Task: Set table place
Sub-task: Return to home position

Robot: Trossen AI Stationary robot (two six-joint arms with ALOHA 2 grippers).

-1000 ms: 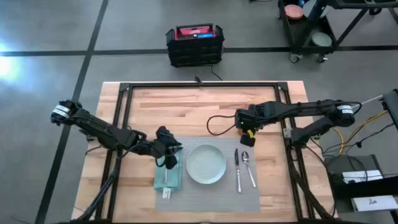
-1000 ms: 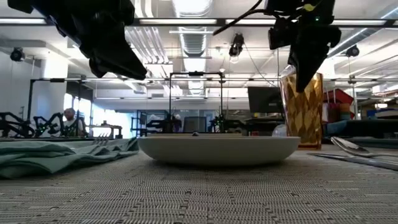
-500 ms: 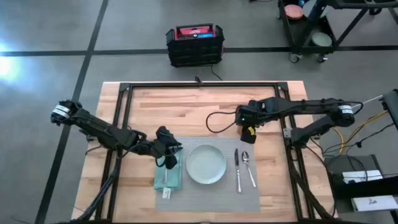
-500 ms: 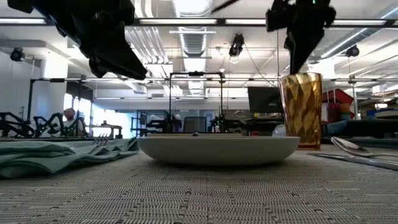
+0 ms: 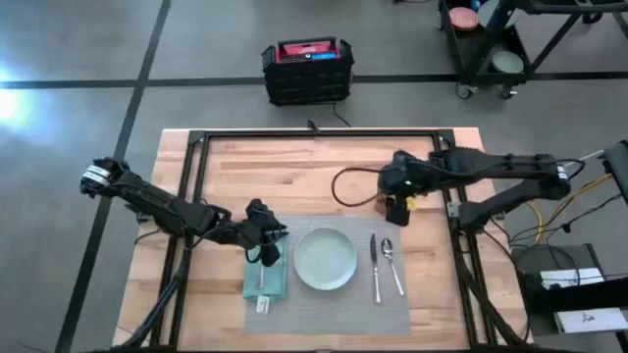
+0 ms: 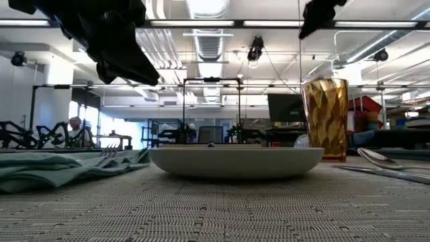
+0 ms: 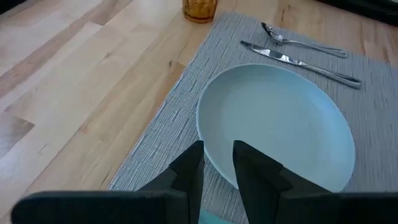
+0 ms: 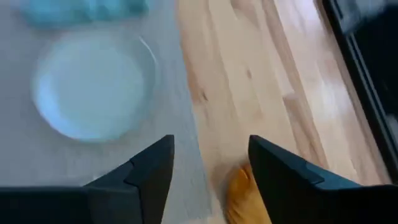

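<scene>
Left gripper (image 5: 263,240) hovered low over the far end of the teal napkin (image 5: 265,281), just beside the plate's rim; its fingers (image 7: 191,167) stood only narrowly apart, nothing between them. Risk there: a retreat that dipped or swept sideways could snag the cloth and drag it off square, or nudge the plate (image 5: 326,259). Plate sat mid-placemat (image 5: 334,312) on the near half of the table (image 5: 294,162). Knife (image 5: 374,265) and spoon (image 5: 392,261) lay side by side right of the plate, apart from both arms, so little threat to them. Orange cup (image 5: 395,208) stood upright at the mat's far right corner; left wrist view suggested it rested on bare wood just off the weave. Right gripper (image 5: 397,186) hung just past the cup, raised above it in the low view, fingers (image 8: 146,174) spread wide and empty. Main hazard, as judged: a low swing of that arm, or its black cable loop (image 5: 343,186) trailing across, could clip the tall cup and tip it toward the cutlery
</scene>
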